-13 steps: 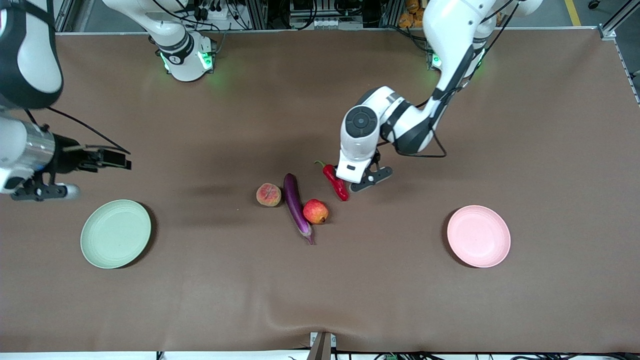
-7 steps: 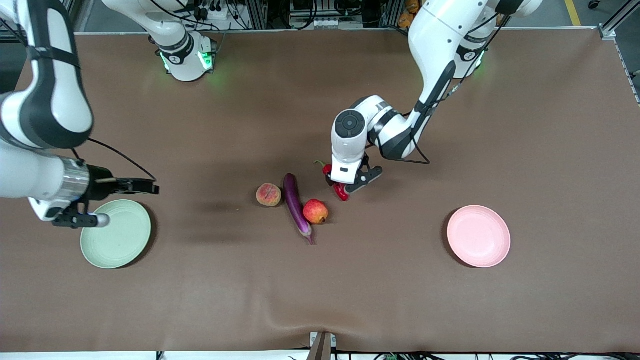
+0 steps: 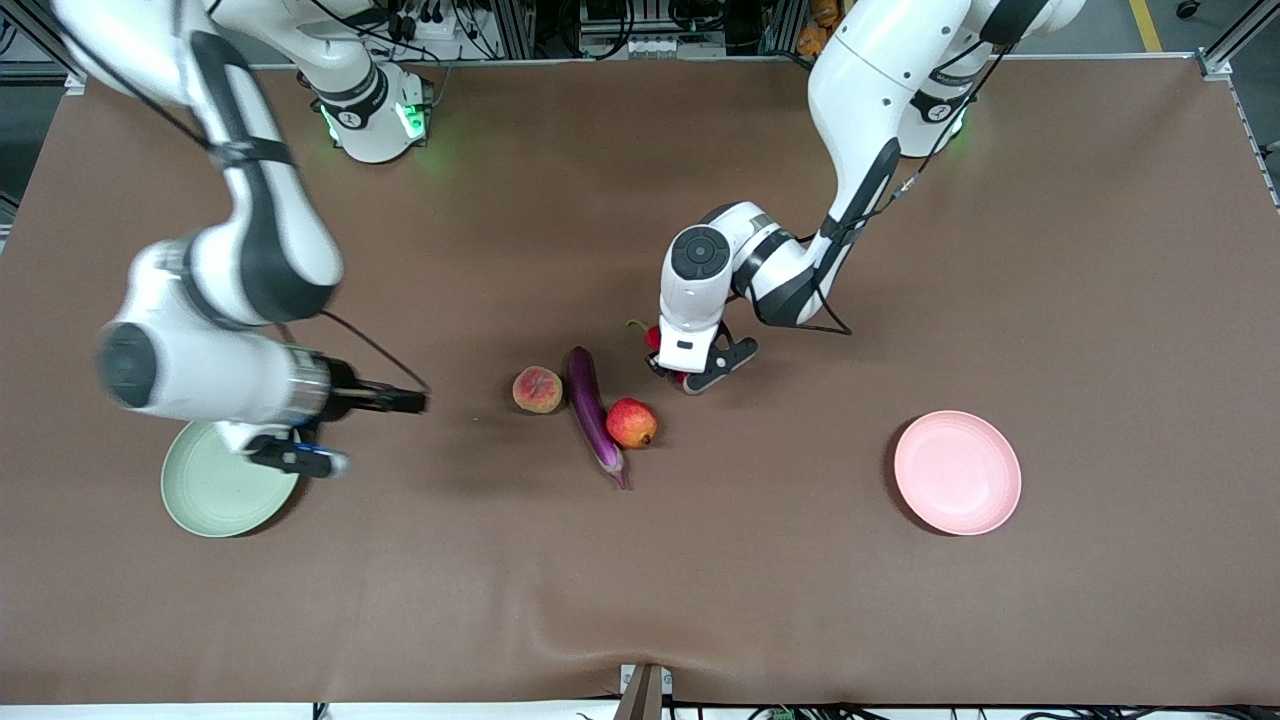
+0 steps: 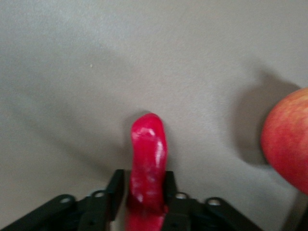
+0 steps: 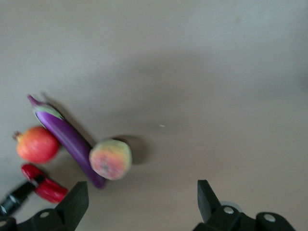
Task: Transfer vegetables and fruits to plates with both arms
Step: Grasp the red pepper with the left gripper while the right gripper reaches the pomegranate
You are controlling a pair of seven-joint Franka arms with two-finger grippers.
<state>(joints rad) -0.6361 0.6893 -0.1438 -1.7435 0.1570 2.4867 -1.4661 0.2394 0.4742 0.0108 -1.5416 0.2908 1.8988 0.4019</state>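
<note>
A: Where do the plates sit?
B: Green plate (image 3: 215, 495) lower left of the frame, pink plate (image 3: 957, 472) lower right.
A: And the grippers?
B: Right gripper (image 3: 395, 402) hangs wide open above the table at centre-left; left gripper (image 4: 147, 199) is clamped on the chili pepper (image 4: 147, 168) at mid-frame, beside eggplant (image 3: 592, 412), pomegranate (image 3: 631, 423) and peach (image 3: 537, 389).

A large table (image 3: 1100, 250) covered with a brown matte cloth fills the front view. The cloth has a small wrinkle near the camera's edge. Along the top edge stand metal frame profiles (image 3: 1228, 40) and bundles of cables (image 3: 640, 30).
</note>
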